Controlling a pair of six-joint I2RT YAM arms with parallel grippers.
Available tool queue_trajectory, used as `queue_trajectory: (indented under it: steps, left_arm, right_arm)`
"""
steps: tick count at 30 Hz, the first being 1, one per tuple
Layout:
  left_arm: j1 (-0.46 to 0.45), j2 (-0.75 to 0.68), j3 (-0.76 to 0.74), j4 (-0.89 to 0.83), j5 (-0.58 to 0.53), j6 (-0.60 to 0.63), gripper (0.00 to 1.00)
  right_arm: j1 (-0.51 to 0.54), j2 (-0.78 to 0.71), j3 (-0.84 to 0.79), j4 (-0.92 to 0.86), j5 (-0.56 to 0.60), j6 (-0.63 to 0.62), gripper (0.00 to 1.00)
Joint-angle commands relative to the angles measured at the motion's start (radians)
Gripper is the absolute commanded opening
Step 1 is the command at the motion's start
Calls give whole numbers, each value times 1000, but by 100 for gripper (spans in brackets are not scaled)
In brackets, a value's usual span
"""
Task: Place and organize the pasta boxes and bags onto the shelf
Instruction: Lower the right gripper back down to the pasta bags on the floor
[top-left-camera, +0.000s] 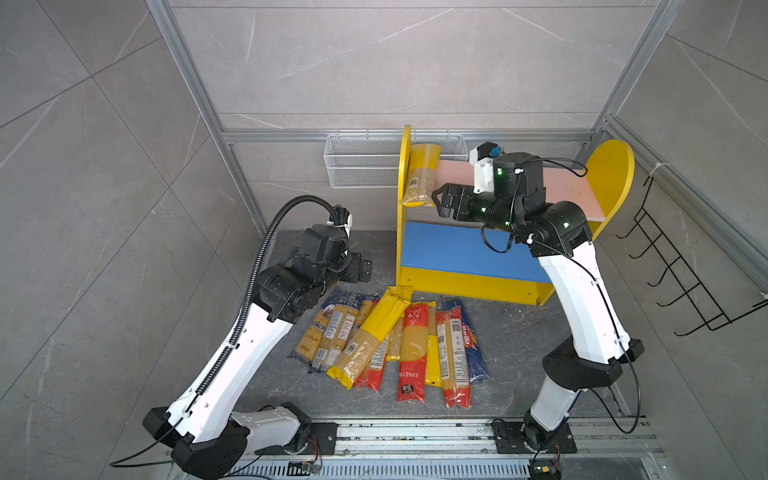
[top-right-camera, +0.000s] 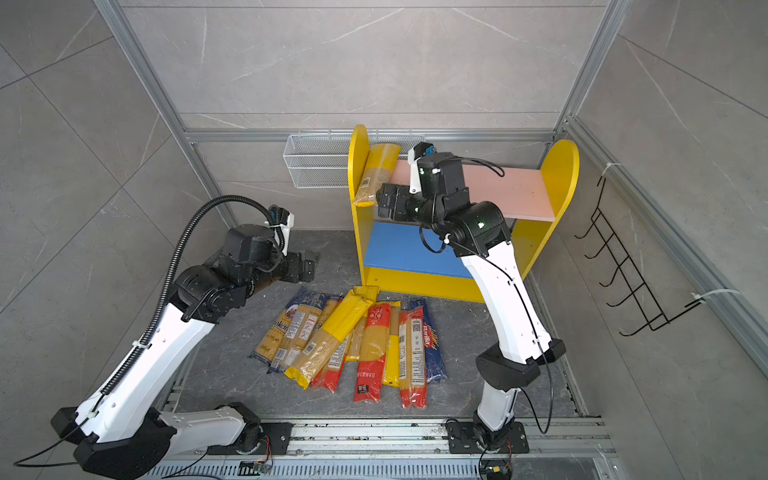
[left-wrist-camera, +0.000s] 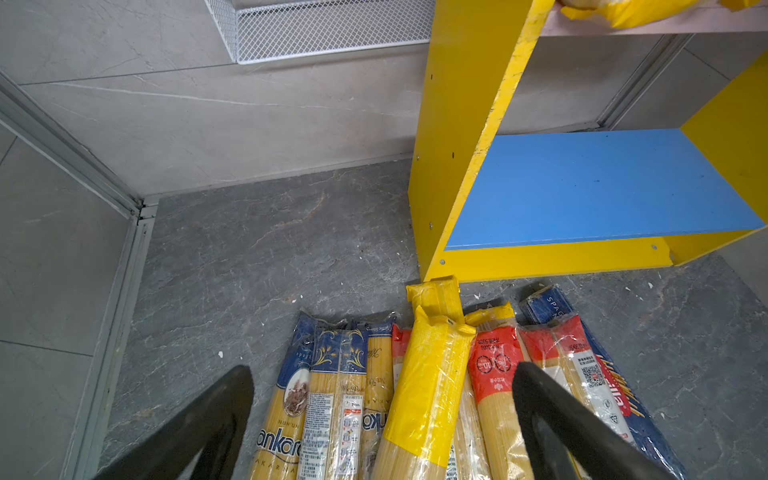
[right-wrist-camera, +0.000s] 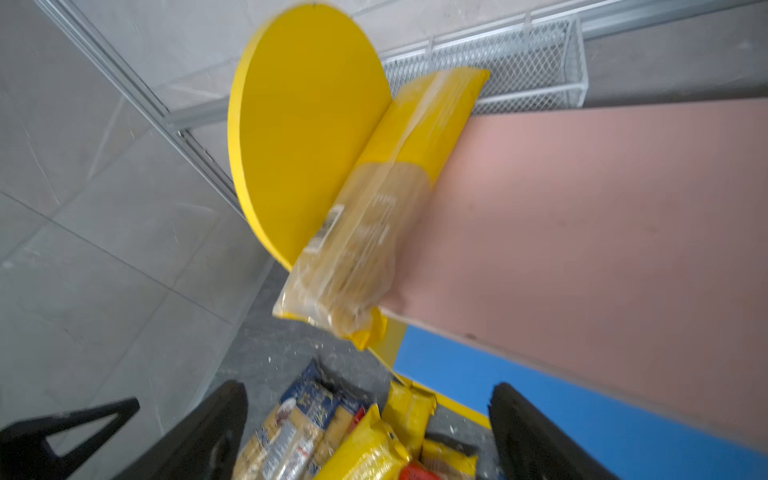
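The shelf (top-left-camera: 569, 195) has yellow sides, a pink upper board (right-wrist-camera: 602, 208) and a blue lower board (left-wrist-camera: 602, 187). One yellow pasta packet (top-left-camera: 422, 174) (top-right-camera: 376, 174) (right-wrist-camera: 374, 216) lies on the pink board against the left side panel, its near end overhanging the front edge. My right gripper (top-left-camera: 438, 203) (top-right-camera: 384, 201) (right-wrist-camera: 370, 386) is open and empty just in front of that overhanging end. Several yellow, red and blue pasta packets (top-left-camera: 390, 345) (top-right-camera: 353, 345) (left-wrist-camera: 432, 386) lie side by side on the floor before the shelf. My left gripper (top-left-camera: 365, 266) (top-right-camera: 309, 266) (left-wrist-camera: 382, 370) hangs open and empty above the pile's far left end.
A white wire mesh basket (top-left-camera: 361, 162) hangs on the back wall behind the shelf's left side. A black wire hook rack (top-left-camera: 681, 270) hangs on the right wall. Aluminium frame rails run along the walls. The blue lower board holds nothing.
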Motion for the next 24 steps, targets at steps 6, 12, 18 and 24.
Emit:
queue_trajectory:
  steps: [6, 12, 18, 24]
  left_arm:
    - [1, -151, -149, 2, 64, -68, 100]
    - [0, -294, -309, -23, 82, -179, 100]
    - [1, -415, -456, -30, 123, -291, 100]
    - [-2, -450, -474, -73, 116, -331, 100]
  right_arm:
    - [224, -188, -425, -189, 276, 129, 90]
    - [302, -378, -871, -118, 195, 356, 86]
    - [354, -361, -1049, -247, 261, 518, 86]
    - [381, -362, -1215, -183, 207, 550, 90]
